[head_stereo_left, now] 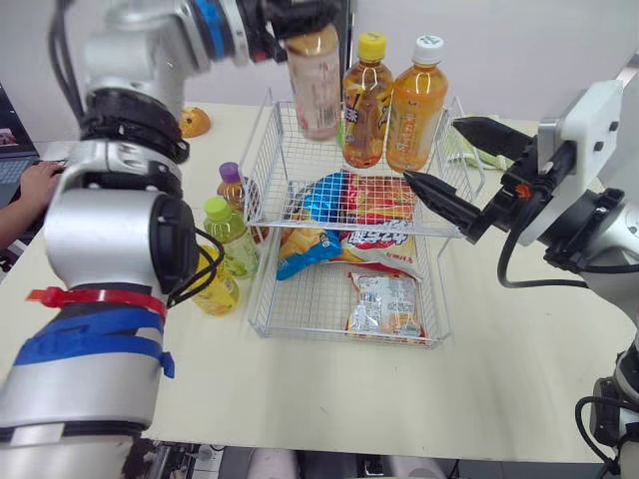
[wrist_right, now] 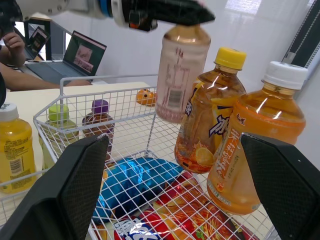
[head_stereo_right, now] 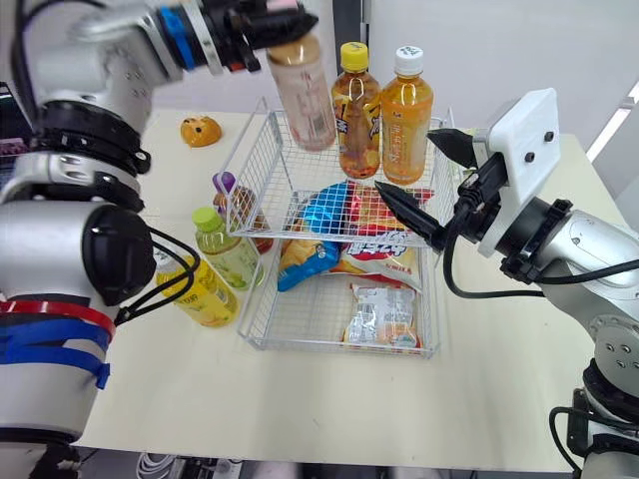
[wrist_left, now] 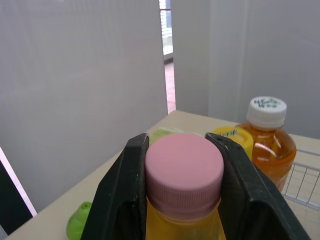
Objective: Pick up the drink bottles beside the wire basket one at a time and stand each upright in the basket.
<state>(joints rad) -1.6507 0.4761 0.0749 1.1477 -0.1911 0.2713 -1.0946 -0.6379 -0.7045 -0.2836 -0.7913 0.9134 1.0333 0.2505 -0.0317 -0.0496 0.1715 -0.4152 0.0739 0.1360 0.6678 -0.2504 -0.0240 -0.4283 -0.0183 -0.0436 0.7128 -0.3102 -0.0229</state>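
Note:
My left gripper (head_stereo_left: pixel 300 20) is shut on the pink cap (wrist_left: pixel 184 167) of a pale pink-labelled bottle (head_stereo_left: pixel 315 85). The bottle hangs upright over the back left corner of the two-tier wire basket (head_stereo_left: pixel 262 180). A yellow-capped tea bottle (head_stereo_left: pixel 364 105) and a white-capped orange bottle (head_stereo_left: pixel 417 105) stand upright on the upper tier. To the basket's left stand a purple-capped bottle (head_stereo_left: pixel 232 190), a green-capped bottle (head_stereo_left: pixel 230 235) and a yellow bottle (head_stereo_left: pixel 215 284), partly behind my left arm. My right gripper (head_stereo_left: pixel 434 152) is open at the basket's right side, holding nothing.
Snack bags (head_stereo_left: pixel 384 304) lie on the lower tier of the basket. An orange toy (head_stereo_left: pixel 195 122) sits at the table's back left. A person's hand (head_stereo_left: pixel 35 185) rests at a laptop (wrist_right: pixel 82 52) by the left edge. Bare tabletop (head_stereo_left: pixel 519 339) lies right of the basket.

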